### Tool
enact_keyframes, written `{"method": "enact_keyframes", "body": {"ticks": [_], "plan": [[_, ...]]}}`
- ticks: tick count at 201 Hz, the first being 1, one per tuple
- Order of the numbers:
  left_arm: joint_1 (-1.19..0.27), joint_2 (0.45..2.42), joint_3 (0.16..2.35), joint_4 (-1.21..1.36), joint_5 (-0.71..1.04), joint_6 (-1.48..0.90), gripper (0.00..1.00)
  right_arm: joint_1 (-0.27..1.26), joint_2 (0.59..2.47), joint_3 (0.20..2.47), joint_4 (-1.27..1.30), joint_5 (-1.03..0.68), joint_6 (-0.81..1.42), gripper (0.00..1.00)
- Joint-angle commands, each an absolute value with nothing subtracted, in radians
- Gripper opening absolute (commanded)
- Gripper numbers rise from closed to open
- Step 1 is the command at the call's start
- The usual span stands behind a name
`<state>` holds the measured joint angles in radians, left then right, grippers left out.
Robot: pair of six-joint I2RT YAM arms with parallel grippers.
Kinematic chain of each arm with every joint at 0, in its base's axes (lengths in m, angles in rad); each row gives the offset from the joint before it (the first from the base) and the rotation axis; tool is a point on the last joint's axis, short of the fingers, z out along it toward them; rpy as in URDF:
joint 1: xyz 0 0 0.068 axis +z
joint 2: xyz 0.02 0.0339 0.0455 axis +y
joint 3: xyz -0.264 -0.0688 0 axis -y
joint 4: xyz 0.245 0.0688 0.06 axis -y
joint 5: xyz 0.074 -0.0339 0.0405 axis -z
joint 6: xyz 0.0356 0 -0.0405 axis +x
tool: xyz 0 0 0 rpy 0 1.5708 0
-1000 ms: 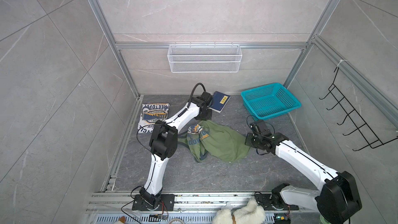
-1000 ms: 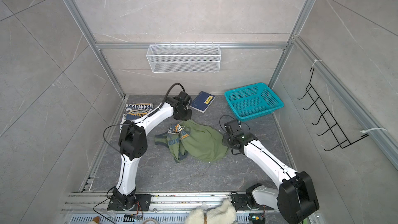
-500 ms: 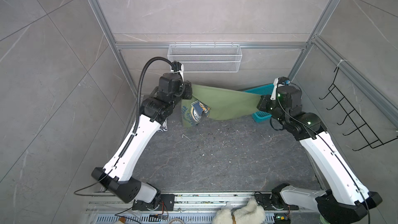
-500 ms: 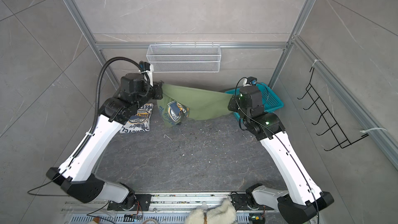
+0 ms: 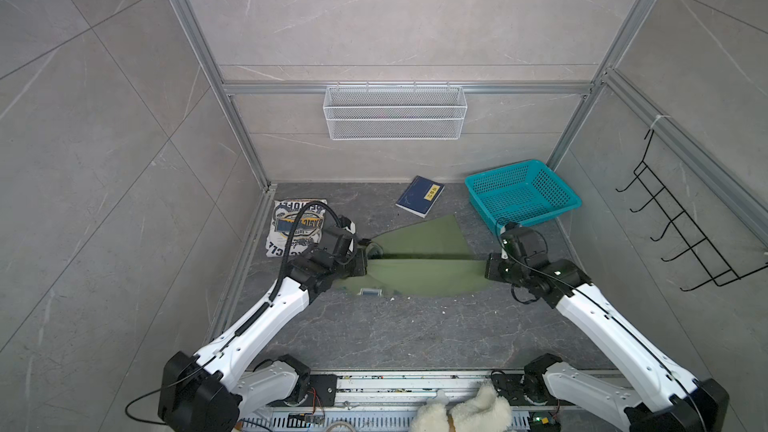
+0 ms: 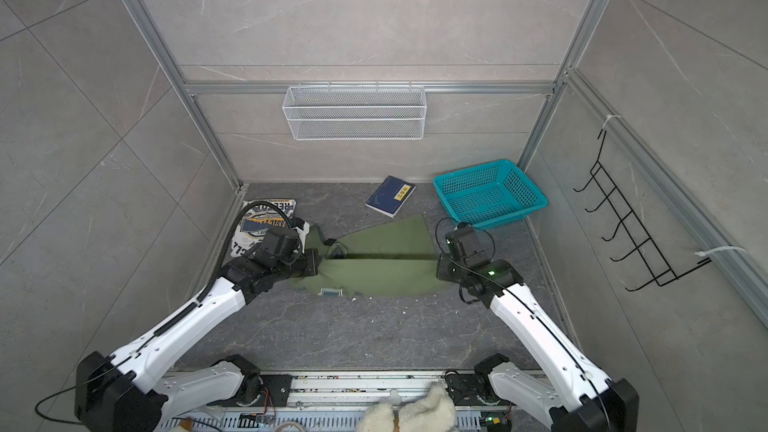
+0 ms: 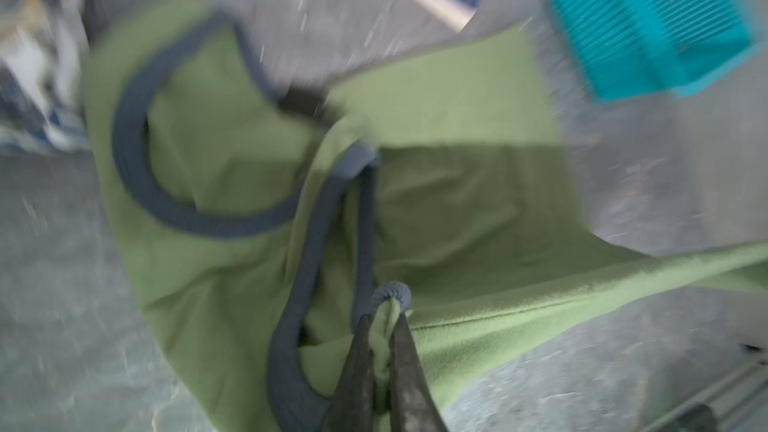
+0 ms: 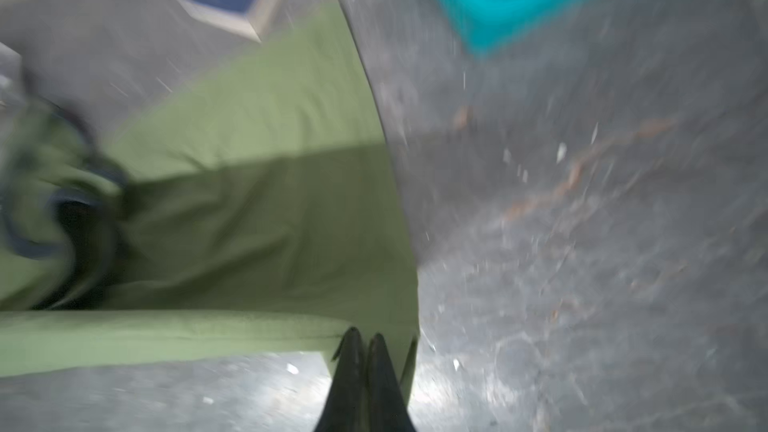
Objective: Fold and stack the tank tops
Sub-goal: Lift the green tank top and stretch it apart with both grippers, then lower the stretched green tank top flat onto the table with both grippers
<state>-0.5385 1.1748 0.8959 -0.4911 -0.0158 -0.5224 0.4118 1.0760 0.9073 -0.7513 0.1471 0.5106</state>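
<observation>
1. Olive green tank top (image 5: 419, 272) (image 6: 382, 274) lies mid-frame in both top views, beyond a fluffy white plush thing (image 5: 461, 411) at the bottom edge and a stretch of grey table (image 5: 415, 334).
2. Its near part is stretched taut between the two arms, with a small pale label at the near hem. The far part lies flat on the table and tapers toward the upper right.
3. The left gripper (image 5: 366, 263) (image 7: 384, 317), left of centre, is clenched on a pinch of green cloth at a navy-trimmed strap. The blurred left wrist view shows the cloth squeezed between the fingers.
4. The right gripper (image 5: 488, 270) (image 8: 365, 338), right of centre, is clamped on the top's opposite edge. The blurred right wrist view shows it closed on a corner of cloth.
5. The white tank top (image 5: 297, 222) (image 6: 253, 218) lies folded, print up, farther back at centre left by the side wall. The left arm's cable partly hides it, and whether it touches the green top cannot be told.
6. A navy book (image 5: 419, 201) lies just beyond the green top's far tip, with a teal basket (image 5: 540, 214) in the back right corner.
7. A white wire basket (image 5: 395, 114) hangs on the back wall, and a black hook rack (image 5: 681, 234) is on the right wall.
</observation>
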Motion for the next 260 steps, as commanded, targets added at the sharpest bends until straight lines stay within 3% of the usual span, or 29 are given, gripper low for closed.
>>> {"method": "enact_keyframes", "body": {"ticks": [1,27,56,105,128,142,162,220,260], "plan": [[-0.531,1.254,0.944,-0.455,-0.053,-0.587,0.0,0.411,1.136,0.913,-0.678,0.134,0.562,0.0],[-0.507,1.437,1.227,-0.616,-0.147,-0.529,0.0,0.41,1.293,1.138,-0.68,0.176,0.531,0.0],[-0.492,1.609,1.598,-0.718,-0.396,-0.444,0.0,0.392,1.473,1.488,-0.708,0.224,0.49,0.0],[-0.393,1.778,2.205,-0.757,-0.303,-0.266,0.0,0.375,1.687,2.115,-0.812,0.279,0.385,0.0],[-0.393,1.765,2.366,-0.773,-0.222,-0.218,0.0,0.374,1.681,2.257,-0.848,0.266,0.354,0.0],[-0.393,1.682,2.284,-0.703,-0.173,-0.215,0.0,0.374,1.644,2.243,-0.837,0.242,0.348,0.0],[-0.396,1.511,2.005,-0.561,-0.096,-0.248,0.0,0.373,1.546,2.103,-0.807,0.217,0.352,0.0],[-0.453,1.067,1.113,-0.296,0.118,-0.455,0.0,0.374,1.171,1.286,-0.625,0.04,0.458,0.0],[-0.576,0.956,0.725,-0.288,0.178,-0.586,0.0,0.375,1.059,0.887,-0.692,0.06,0.506,0.0]]}}
